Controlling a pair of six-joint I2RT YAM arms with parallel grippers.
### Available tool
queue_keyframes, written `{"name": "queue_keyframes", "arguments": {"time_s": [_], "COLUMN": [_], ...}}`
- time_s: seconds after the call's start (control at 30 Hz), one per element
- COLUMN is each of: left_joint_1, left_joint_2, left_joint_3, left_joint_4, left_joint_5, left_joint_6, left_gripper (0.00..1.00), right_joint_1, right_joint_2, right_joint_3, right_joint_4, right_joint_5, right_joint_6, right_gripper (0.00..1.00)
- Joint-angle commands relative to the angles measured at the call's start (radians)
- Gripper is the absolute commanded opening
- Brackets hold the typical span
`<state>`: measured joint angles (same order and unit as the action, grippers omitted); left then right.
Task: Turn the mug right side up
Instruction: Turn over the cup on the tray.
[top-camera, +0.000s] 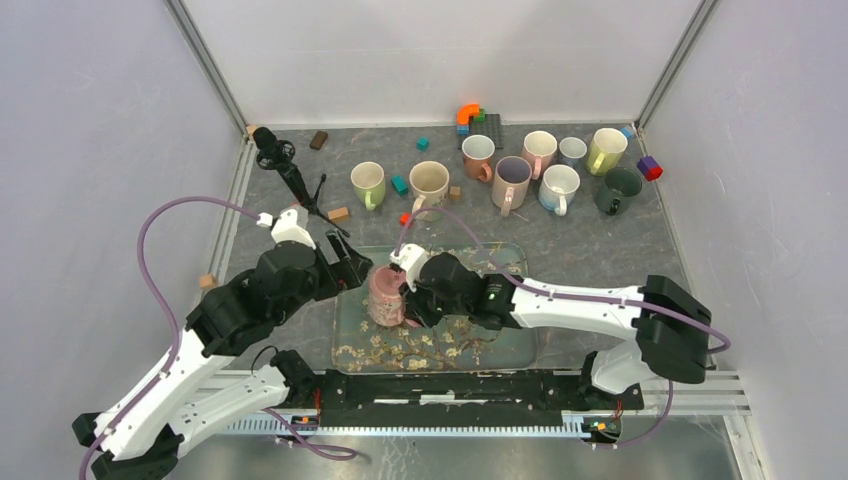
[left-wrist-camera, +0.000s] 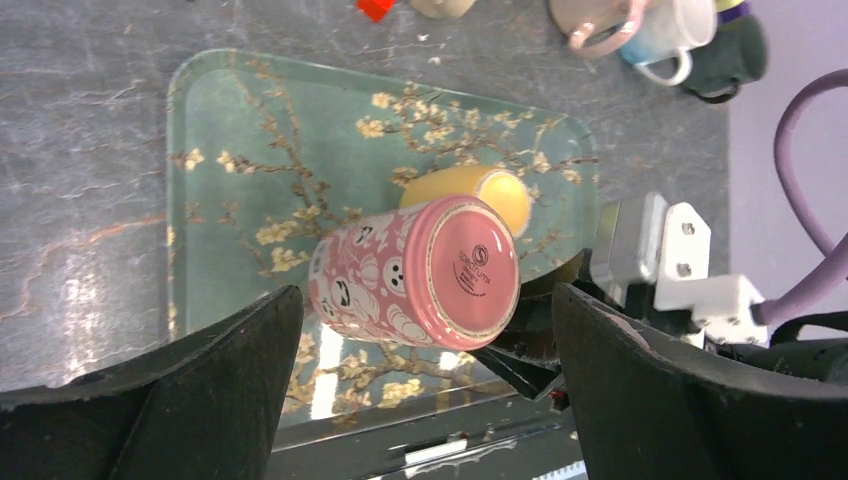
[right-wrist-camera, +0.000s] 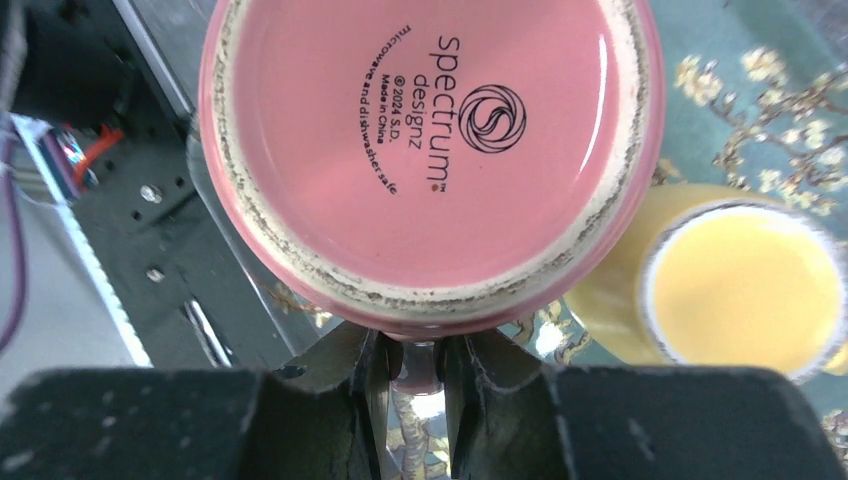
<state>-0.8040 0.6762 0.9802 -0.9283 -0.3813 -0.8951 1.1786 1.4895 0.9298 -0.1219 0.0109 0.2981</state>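
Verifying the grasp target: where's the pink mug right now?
Top view: the pink mug is base-up over the left part of the floral tray, held by the right pincer, with a yellow mug right beside it.

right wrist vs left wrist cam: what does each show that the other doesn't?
Right wrist only: right fingers pinching the handle of the pink ceramic mug, legible base print. Left wrist only: the mug's face-patterned side, the whole teal floral tray, open left fingers flanking the mug. Both: the pink base, a yellow ceramic mug beside it.
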Motion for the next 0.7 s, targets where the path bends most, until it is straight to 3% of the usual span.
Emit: {"name": "queue_keyframes", "arguments": {"time_s": [0.0, 0.37, 0.67], "left_joint_1": [0.004, 0.005, 0.006], "left_joint_2": [0.002, 0.007, 0.035], "left_joint_3": [0.077, 0.115, -0.012], "left_joint_4": [0.087, 0.249, 0.500], "left_joint_5": [0.044, 0.192, 0.374], "left_joint_6": [0.047, 0.098, 0.078], "left_gripper": [1.00, 1.00, 1.00], "right_joint_1": [-0.033, -0.216, -0.317], "right_joint_2": [-0.114, -0.200, -0.259], "right_joint_3": [0.085, 0.078, 0.102], "right_joint_4": [0.204, 0.357, 0.407], "right_joint_5": [-0.009, -0.058, -0.061], "right_joint_6": [0.081, 0.206, 0.256], "right_gripper": [0.00, 0.00, 0.00]}}
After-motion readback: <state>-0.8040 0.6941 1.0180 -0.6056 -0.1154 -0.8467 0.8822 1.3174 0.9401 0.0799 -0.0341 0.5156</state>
